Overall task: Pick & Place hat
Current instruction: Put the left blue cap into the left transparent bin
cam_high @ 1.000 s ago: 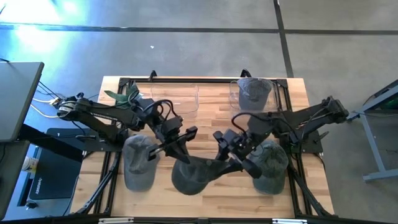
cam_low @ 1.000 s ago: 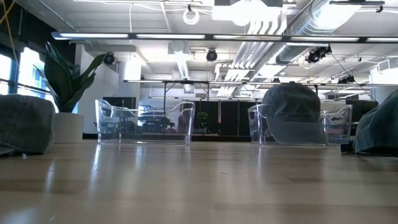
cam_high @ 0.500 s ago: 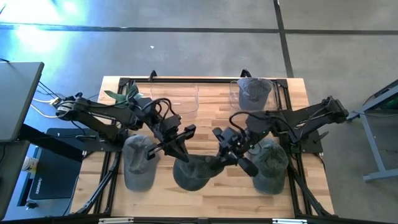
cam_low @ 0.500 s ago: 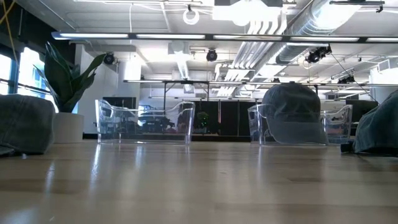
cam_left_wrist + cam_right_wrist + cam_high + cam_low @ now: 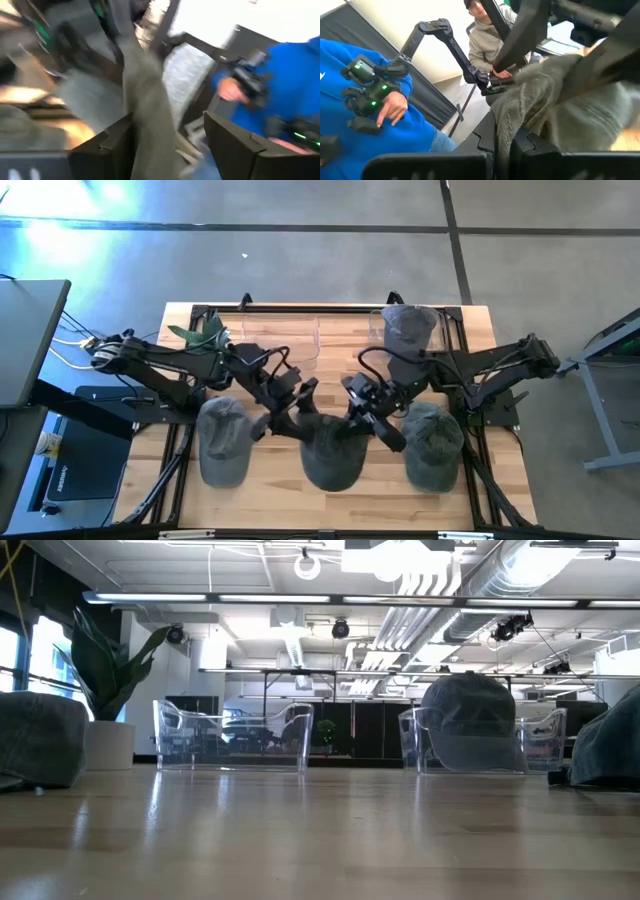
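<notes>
Mid table crowded: right gripper [image 5: 366,412] clamps the middle hat [image 5: 331,452], left gripper open around its edge, arms converging, no gap btwn them. Left hat [image 5: 222,442] & right hat [image 5: 433,444] block front corners. Back edge: empty clear bin [image 5: 283,338] open from above; other bin [image 5: 408,330] filled w/ a hat. Bare wood btwn the bins & along front edge. Plant [image 5: 199,333] blocks back-left.

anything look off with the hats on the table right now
Yes: the middle grey cloth hat is pinched by the right gripper only, so it hangs bunched, unlike the flat-lying outer hats.
</notes>
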You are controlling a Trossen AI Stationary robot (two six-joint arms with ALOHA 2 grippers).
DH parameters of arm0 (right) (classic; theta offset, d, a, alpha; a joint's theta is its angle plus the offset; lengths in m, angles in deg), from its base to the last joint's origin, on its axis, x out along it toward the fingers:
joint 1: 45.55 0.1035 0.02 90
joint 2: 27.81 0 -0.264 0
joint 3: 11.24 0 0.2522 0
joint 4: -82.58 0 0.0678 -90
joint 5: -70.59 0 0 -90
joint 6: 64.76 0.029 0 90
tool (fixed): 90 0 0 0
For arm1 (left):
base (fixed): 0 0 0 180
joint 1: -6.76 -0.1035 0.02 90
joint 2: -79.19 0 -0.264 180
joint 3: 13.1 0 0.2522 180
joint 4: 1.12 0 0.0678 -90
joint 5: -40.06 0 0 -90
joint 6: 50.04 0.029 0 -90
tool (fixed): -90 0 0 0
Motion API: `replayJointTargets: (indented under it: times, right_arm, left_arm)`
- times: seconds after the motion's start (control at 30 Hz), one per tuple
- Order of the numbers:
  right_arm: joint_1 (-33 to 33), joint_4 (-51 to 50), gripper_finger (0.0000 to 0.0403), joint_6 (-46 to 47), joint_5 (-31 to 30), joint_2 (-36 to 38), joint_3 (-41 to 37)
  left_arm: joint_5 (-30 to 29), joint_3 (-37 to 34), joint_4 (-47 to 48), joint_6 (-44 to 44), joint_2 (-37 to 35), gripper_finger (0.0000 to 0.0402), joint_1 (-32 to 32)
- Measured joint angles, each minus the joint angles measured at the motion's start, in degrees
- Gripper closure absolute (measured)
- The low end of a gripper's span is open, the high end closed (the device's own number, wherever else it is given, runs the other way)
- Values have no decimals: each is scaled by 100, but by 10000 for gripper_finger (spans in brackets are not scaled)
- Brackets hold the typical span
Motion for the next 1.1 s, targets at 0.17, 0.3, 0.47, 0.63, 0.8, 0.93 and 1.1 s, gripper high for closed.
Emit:
replayJointTargets:
  times: [0.17,0.3,0.47,0.63,0.8,0.93,1.1]
  right_arm:
    - [2,-63,399,99,-17,0,0]
    - [2,-23,395,219,-16,0,0]
    - [2,-29,397,229,34,0,0]
    - [7,-67,396,231,313,0,0]
    - [4,-10,382,35,560,0,0]
    - [83,123,377,-360,829,0,0]
    - [120,78,322,-545,1085,0,0]
  left_arm:
    - [-555,-2,191,428,7,173,3]
    - [-600,-2,295,895,1,173,150]
    - [-406,-2,338,1193,40,194,315]
    - [411,-2,116,1102,-20,270,298]
    - [950,159,99,1084,-105,371,193]
    - [1169,351,93,895,-100,388,111]
    - [1125,442,182,778,-121,394,60]
